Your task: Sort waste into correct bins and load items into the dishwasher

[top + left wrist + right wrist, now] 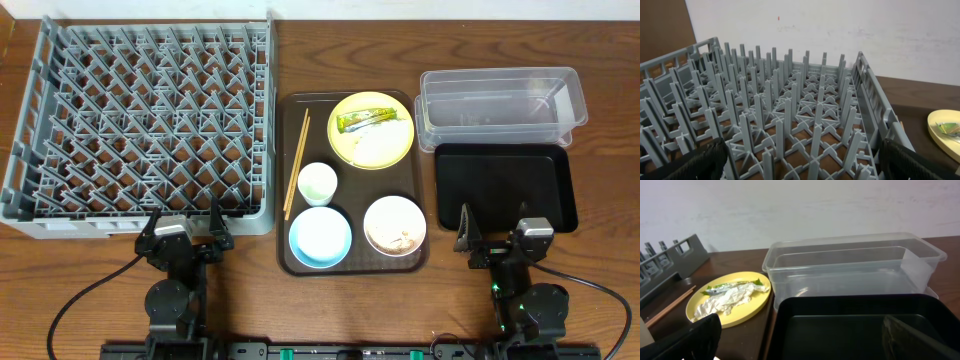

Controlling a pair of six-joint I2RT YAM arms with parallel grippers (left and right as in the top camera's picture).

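Left gripper point(186, 222) fingers spread, parked just before the grey rack point(268, 120) | right gripper point(497, 232) likewise apart, at the near edge of the black tray point(505, 185), clear tub point(500, 72) behind it | wrapper point(362, 120) and crumpled paper point(727, 302) lie on the yellow plate point(395, 150) (same brown tray point(350, 192) carries white cup point(318, 183), blue bowl point(320, 236), pinkish bowl point(394, 225), chopsticks point(297, 163))

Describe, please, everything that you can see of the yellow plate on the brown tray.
The yellow plate is round, shallow and opaque, with a smooth, slightly glossy surface that looks like plastic or glazed ceramic. It lies flat, right side up, in the far right corner of the brown serving tray. A yellow-green foil wrapper and crumpled white paper lie on it. Nothing else touches it. No chip or crack shows.
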